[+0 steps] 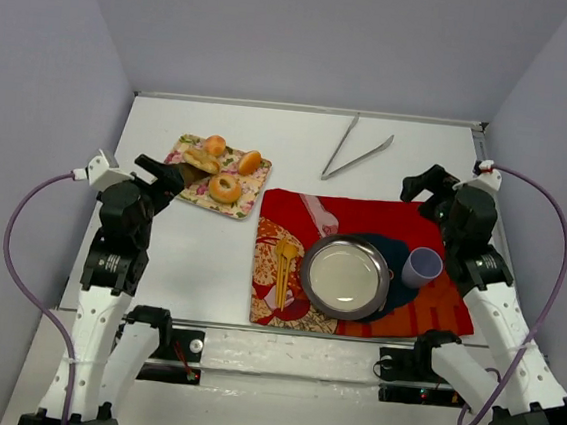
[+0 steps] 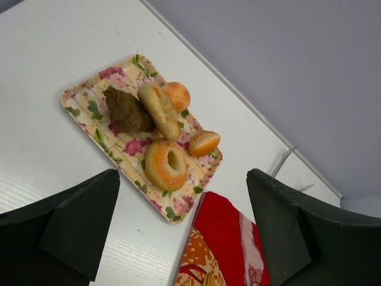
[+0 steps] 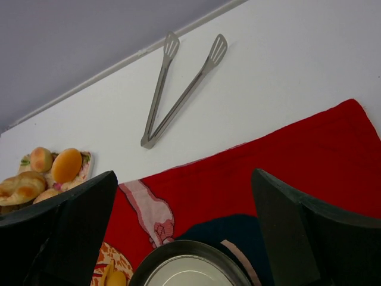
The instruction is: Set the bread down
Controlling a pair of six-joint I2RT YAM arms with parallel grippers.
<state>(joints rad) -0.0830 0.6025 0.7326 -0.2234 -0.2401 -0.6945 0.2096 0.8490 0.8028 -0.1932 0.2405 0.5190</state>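
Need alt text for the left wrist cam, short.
A golden ring-shaped bagel lies on a floral tray beside two orange buns, a pale roll and a dark brown lump, on a white table. The left gripper hangs open above, its dark fingers framing the view; a red cloth corner shows at bottom.

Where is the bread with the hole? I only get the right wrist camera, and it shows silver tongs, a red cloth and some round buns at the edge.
Observer: The small golden-brown ring-shaped bagel lies on the flowered rectangular tray, at the end nearest the red cloth.
Operator: Is an arm close to it?
Observer: Yes. The left gripper points at the tray, its jaws open and empty.
Operator: Is anything on the plate?
Observer: No, the round metal plate is empty. A lilac cup stands just right of it.
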